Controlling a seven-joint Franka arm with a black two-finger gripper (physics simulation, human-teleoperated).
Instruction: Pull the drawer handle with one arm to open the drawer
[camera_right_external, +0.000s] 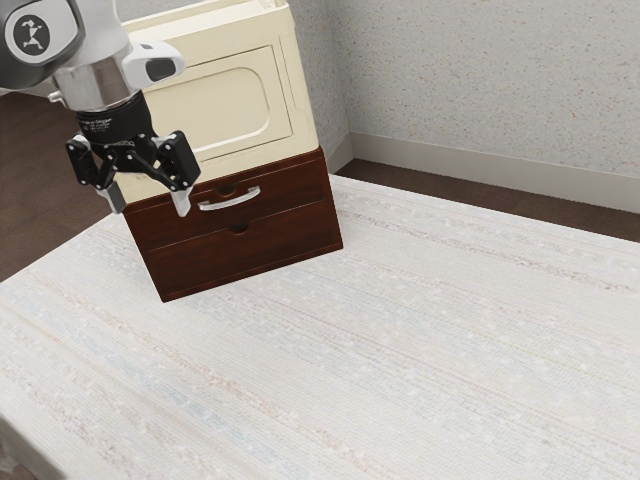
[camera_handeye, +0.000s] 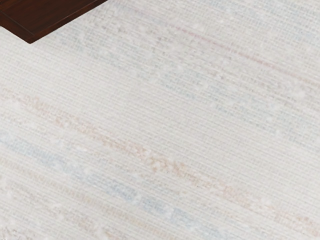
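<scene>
The curved silver handle (camera_right_external: 231, 201) sits on the upper drawer (camera_right_external: 295, 187), a little above and left of the exterior view's centre. That drawer looks shut, its dark wooden front level with the lower drawer (camera_right_external: 285, 245). Cream panelling (camera_right_external: 215, 110) rises above both. Just beside the handle, towards the upper left of the frame, hangs the pincer (camera_right_external: 150, 200), open and empty, its fingers well apart and pointing down. In the wrist view a dark corner of the unit (camera_handeye: 47, 17) meets the striped worktop (camera_handeye: 165, 130)

The step in hand seems to be the approach, with no grip made. The next move probably calls for lining the pincer up with the handle, closing on the bar, then drawing it straight out, away from the unit's face and over the worktop
</scene>
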